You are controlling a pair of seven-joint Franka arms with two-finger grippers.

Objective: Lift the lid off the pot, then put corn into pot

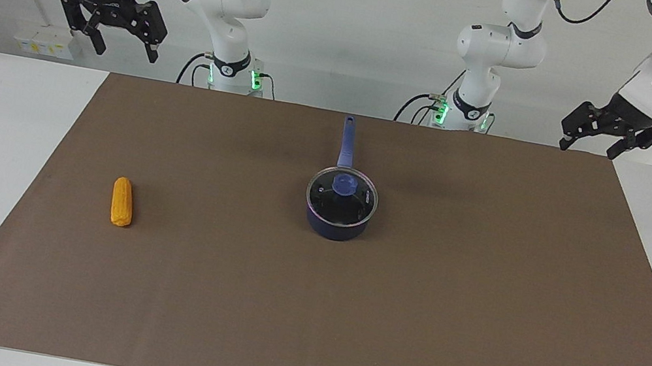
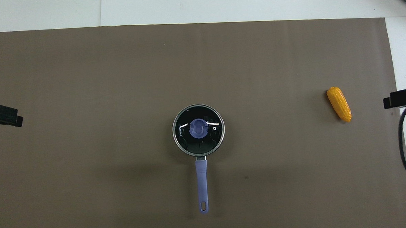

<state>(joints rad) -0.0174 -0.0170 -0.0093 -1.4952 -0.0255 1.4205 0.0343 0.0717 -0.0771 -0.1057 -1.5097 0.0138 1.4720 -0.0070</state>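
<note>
Facing view, lid (image 1: 343, 190) on pot (image 1: 338, 223), corn (image 1: 122, 202) apart

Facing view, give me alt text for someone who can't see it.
A small blue pot with its glass lid on sits mid-table on a brown mat, handle toward the robots. A corn lies toward the right arm's end. The right gripper and left gripper hang raised, jaws open, at the robots' edge.
</note>
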